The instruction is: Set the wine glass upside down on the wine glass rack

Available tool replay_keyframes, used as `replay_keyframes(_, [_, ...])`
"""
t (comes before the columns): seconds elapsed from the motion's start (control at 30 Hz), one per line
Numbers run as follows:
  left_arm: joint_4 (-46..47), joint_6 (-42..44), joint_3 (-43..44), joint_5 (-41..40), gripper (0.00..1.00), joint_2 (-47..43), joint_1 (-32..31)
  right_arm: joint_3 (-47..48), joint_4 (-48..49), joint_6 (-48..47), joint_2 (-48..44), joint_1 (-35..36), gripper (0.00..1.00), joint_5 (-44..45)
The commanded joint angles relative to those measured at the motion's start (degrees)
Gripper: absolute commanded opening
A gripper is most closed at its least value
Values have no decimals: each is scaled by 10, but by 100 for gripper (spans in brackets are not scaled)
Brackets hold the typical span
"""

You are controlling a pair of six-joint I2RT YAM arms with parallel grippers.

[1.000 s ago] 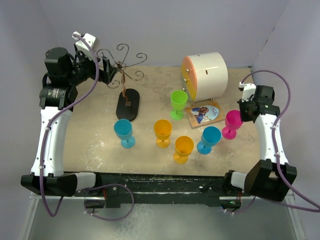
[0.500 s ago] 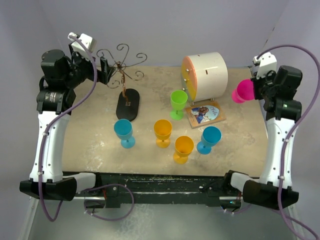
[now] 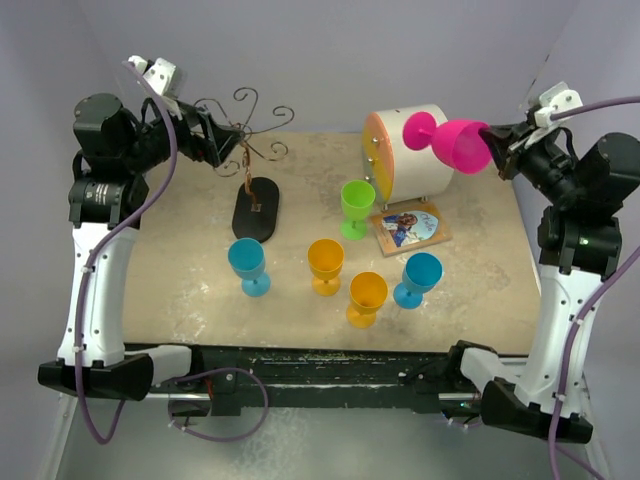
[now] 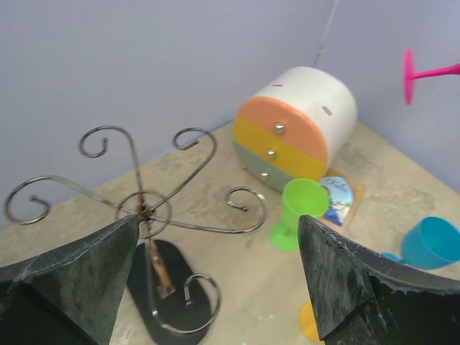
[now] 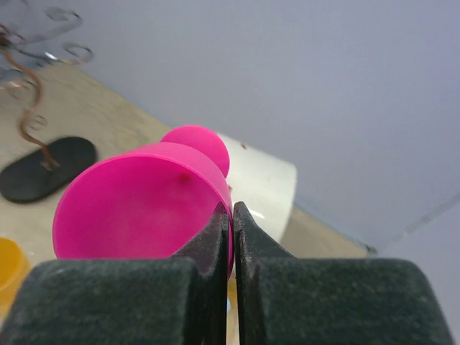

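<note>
Gripping the pink wine glass (image 3: 455, 143) by its rim with the right gripper (image 3: 490, 140), both fingers pinched tight on the bowl wall. Holding it high off the table (image 3: 180, 260), tipped on its side, bowl mouth toward the gripper, foot pointing left. Hanging at the back right, across the front of the white drum of drawers (image 3: 400, 175) with the orange face in the overhead view. From the left wrist camera, only stem and foot showing, up against the back wall, above and right of the drum.

Not on the wine glass rack (image 3: 245, 150) yet: well apart from it, way over at the back left. Standing upright there on a black oval base (image 3: 256, 208), with curled wire arms spread from the stem.

Hovering right by those curls with the left gripper (image 3: 215, 140), fingers spread wide, gripping nothing.

Standing upright across the table: a green glass (image 3: 357, 205) just beside the drum, a picture card (image 3: 410, 227) lying flat next to it. Nearer the arms, a blue glass (image 3: 247, 263), an orange glass (image 3: 326, 263), a second orange glass (image 3: 367, 297), a second blue glass (image 3: 420, 277).
</note>
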Motion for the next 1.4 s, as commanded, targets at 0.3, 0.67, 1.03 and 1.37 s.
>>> replay_keyframes(0.3, [-14, -42, 139, 76, 94, 99, -119, 17, 326, 349, 68, 66, 0, -173])
replay_keyframes(0.67, [30, -148, 140, -13, 95, 145, -233, 4, 349, 376, 89, 98, 0, -166])
replay_keyframes(1.03, [20, -163, 197, -58, 85, 210, -284, -22, 355, 361, 90, 102, 0, -179])
replay_keyframes(1.37, [19, -159, 219, -67, 59, 233, -294, -39, 345, 343, 80, 103, 0, -177])
